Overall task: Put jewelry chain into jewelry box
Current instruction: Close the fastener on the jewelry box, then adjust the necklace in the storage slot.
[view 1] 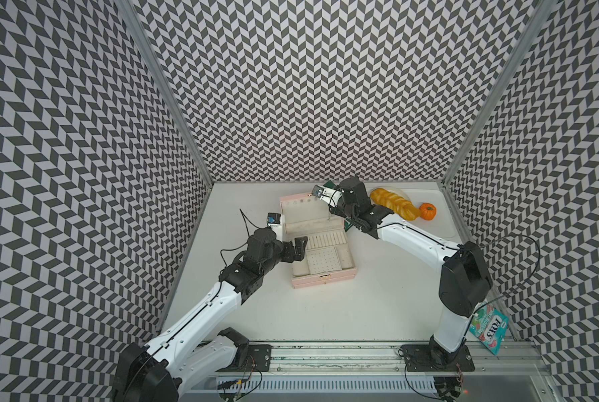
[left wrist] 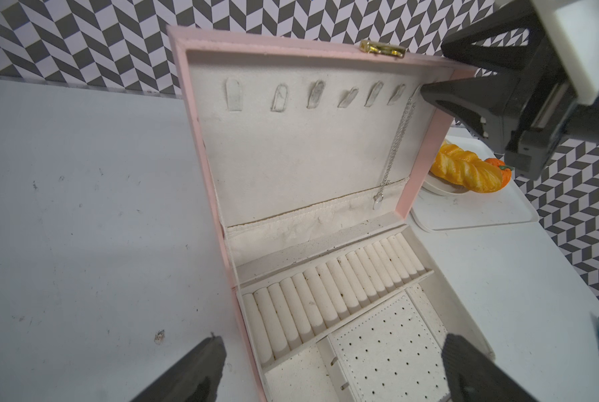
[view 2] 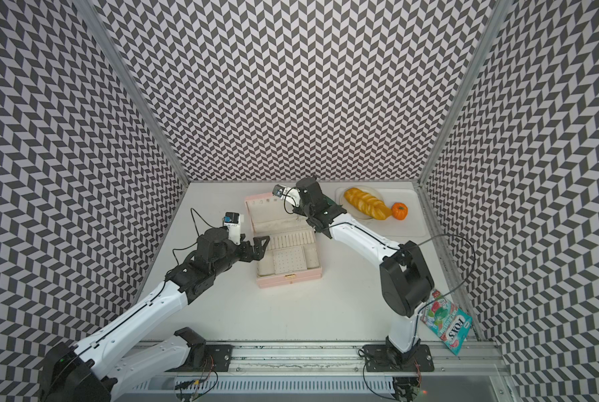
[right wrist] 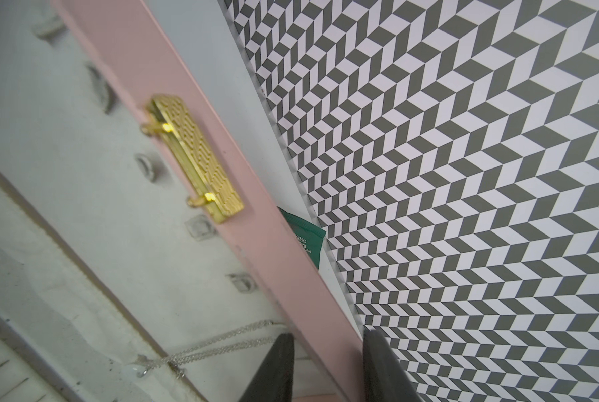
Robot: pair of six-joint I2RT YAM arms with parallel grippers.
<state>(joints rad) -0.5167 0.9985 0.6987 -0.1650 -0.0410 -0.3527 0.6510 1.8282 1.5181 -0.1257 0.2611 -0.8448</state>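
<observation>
While it dangles, jewelry chain: down inside raised lid of jewelry box.
Right gripper: narrow gap astride lid rim; pinch on chain, cannot tell.
Left gripper: spread wide.
My move: seat loop on hook, ease off slowly.

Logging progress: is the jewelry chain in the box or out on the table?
In: the jewelry chain hangs inside the raised lid of the jewelry box, its pendant at the edge of the lid pocket.
</observation>
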